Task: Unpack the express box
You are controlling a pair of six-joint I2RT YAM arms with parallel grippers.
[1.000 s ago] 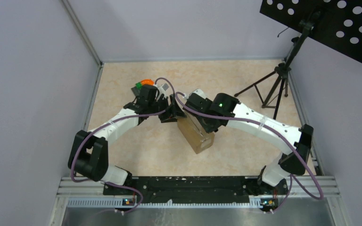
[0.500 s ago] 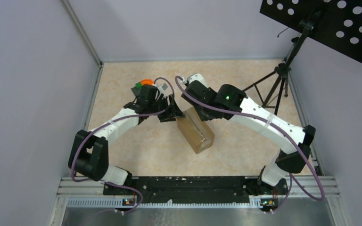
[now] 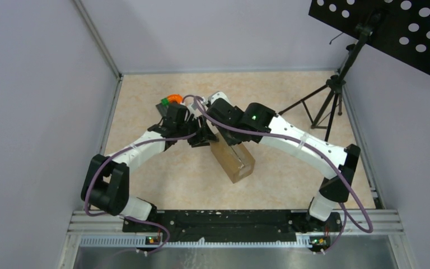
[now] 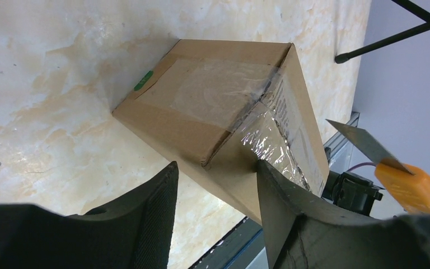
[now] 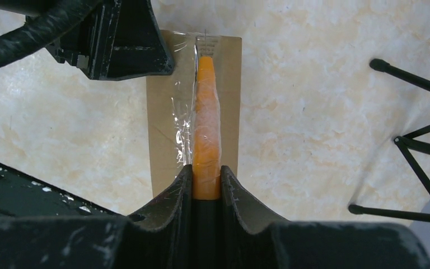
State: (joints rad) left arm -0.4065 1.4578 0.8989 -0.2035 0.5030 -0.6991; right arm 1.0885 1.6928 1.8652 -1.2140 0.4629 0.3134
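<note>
Right wrist view shows your right gripper [image 5: 206, 179] clamped on an orange cutter [image 5: 206, 129], held over the taped express box [image 5: 229, 112] mid-bench. Your left gripper [image 4: 215, 174] is part shut on the box's end, gripping it.

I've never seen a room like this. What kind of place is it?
Probably a robot lab's test booth: a left arm and right arm bolted at a table edge, plain walls close around, and a tripod carrying a holed black panel.
</note>
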